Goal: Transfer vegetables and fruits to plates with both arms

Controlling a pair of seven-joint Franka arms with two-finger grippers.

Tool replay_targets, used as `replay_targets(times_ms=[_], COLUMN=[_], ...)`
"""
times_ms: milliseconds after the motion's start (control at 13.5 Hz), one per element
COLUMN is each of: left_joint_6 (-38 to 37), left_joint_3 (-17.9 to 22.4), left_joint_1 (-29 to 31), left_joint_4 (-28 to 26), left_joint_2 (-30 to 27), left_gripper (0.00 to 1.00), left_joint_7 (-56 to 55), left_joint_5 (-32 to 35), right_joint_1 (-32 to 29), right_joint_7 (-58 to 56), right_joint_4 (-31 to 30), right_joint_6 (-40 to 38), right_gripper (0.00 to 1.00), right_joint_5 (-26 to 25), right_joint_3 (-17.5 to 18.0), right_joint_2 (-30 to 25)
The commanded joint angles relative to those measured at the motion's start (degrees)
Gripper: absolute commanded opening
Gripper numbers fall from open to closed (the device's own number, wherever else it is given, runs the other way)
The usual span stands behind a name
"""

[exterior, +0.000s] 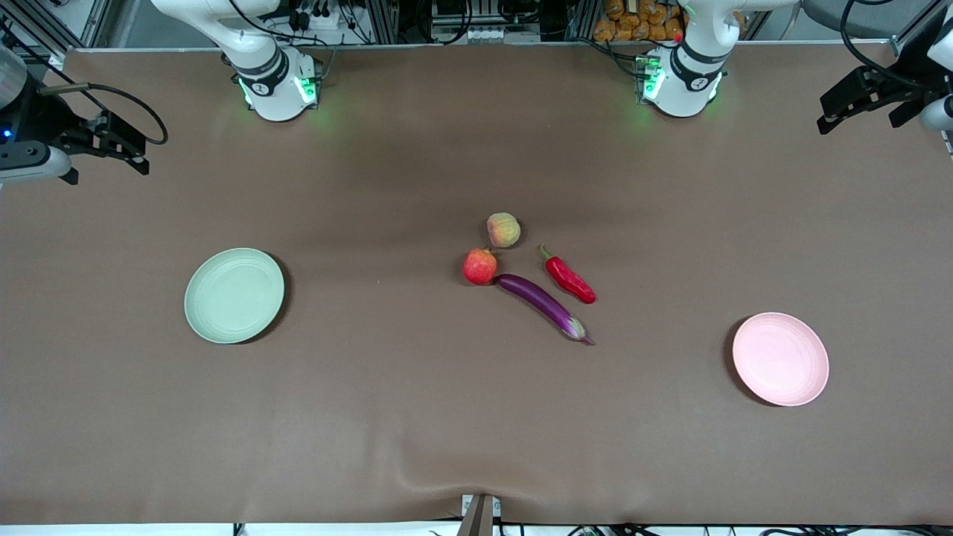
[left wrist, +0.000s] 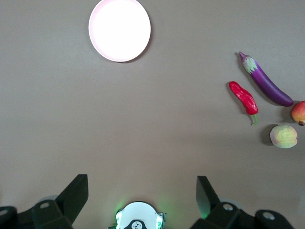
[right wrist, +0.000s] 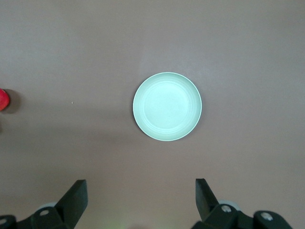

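- Crowding is the main risk: pomegranate [exterior: 480, 266] touches the eggplant [exterior: 542, 301] tip, peach [exterior: 503, 229] just at its 1 o'clock, chili [exterior: 569, 279] beside the eggplant; fingers coming down on one will likely nudge a neighbour
- Round fruits could roll off if pinched off-centre; glossy eggplant may pivot or slip if grabbed near an end
- Both arms heading for the same pile could collide
- Green plate [exterior: 234, 295] at 9 o'clock of the pile, pink plate [exterior: 780, 359] at 4 o'clock, both bare
- Left gripper [left wrist: 143, 195] and right gripper [right wrist: 140, 195] spread wide, holding nothing, parked high at the table ends
- Front view cuts off both grippers at its edges; right wrist view clips the pomegranate to a sliver; pink plate is blown out white in left wrist view
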Motion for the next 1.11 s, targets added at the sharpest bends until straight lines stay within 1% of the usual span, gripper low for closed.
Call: replay_targets(times_ms=[0,371,520,594,742,891,1039], left_joint_6=[-0.95,-0.96,-0.87,-0.78,-0.6,1.05,3.25], left_joint_3=[-0.22,-0.31,-0.31,-0.31,-0.49,-0.84,-2.5], left_joint_1=[0.06,-0.3,-0.38,-0.56,-0.65,-0.82,-1.7], left_joint_4=[0.65,0.56,0.56,0.64,0.73,0.56,0.47], left_joint_2=[0.39,1.44,1.97,2.32,3.55,4.96,7.58], left_gripper=[1.0,1.0,1.0,1.0,1.0,1.0,1.0], left_joint_7=[0.25,-0.63,-0.63,-0.63,-0.63,-0.63,-0.81], left_joint_5=[0.78,0.43,0.08,0.08,-0.44,-1.85,-2.21], right_joint_1=[-0.43,0.01,-0.6,-2.0,-2.01,-2.01,-2.18], right_joint_7=[0.48,0.56,0.39,-0.05,-0.22,-0.23,0.3], right_joint_4=[-0.07,-0.07,0.01,0.02,-0.16,-0.07,-0.16], right_joint_6=[0.29,-0.76,-4.87,-5.76,-5.51,-3.68,-3.49], right_gripper=[1.0,1.0,1.0,1.0,1.0,1.0,1.0], right_joint_5=[1.03,1.82,1.48,1.3,1.04,1.21,1.04], right_joint_3=[-0.05,0.03,-0.4,-1.28,-1.28,-1.2,-1.2], right_joint_2=[-0.35,-0.52,-0.87,-0.88,-0.88,-0.44,-0.44])
